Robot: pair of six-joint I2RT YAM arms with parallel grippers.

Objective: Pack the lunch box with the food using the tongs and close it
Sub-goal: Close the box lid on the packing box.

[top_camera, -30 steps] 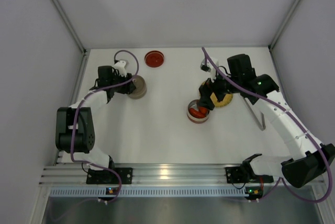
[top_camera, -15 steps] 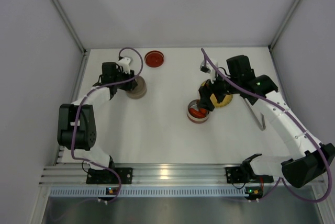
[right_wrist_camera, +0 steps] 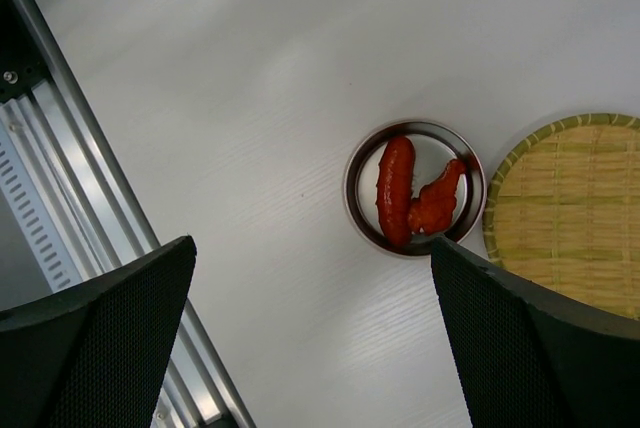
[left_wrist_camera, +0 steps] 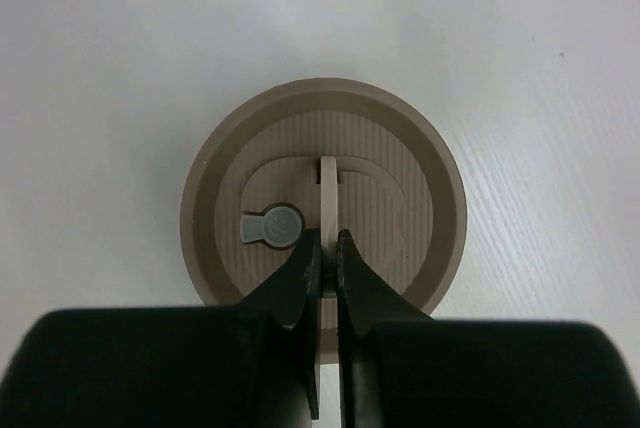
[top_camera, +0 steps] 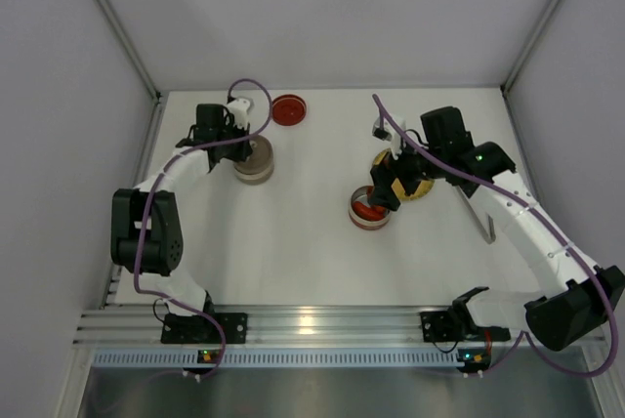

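- Left gripper (left_wrist_camera: 327, 248) pinches the thin upright tab on the beige lid (left_wrist_camera: 400, 178), near the table's (top_camera: 303, 252) far left corner.
- Red food pieces (right_wrist_camera: 397, 193) lie in the steel tin (right_wrist_camera: 349, 188) mid-table, just beside the yellow plate (right_wrist_camera: 570, 208); the right gripper (right_wrist_camera: 312, 248) hangs spread above them.
- Tongs (top_camera: 482, 215) rest near the right edge.
- Likely step: opening the beige box; next, lift the lid off and set it aside.
- A second ago the left jaws stood half open, nearer the lid's left side.

Right wrist view's edge chops off the woven plate (right_wrist_camera: 570, 213). From above, the right arm (top_camera: 508, 203) hides part of the tongs (top_camera: 483, 225) just right of the plate. The red pieces (top_camera: 371, 209) left of it blur into 1 blob. The left gripper (left_wrist_camera: 328, 243) covers the near end of the lid tab (left_wrist_camera: 328, 193).
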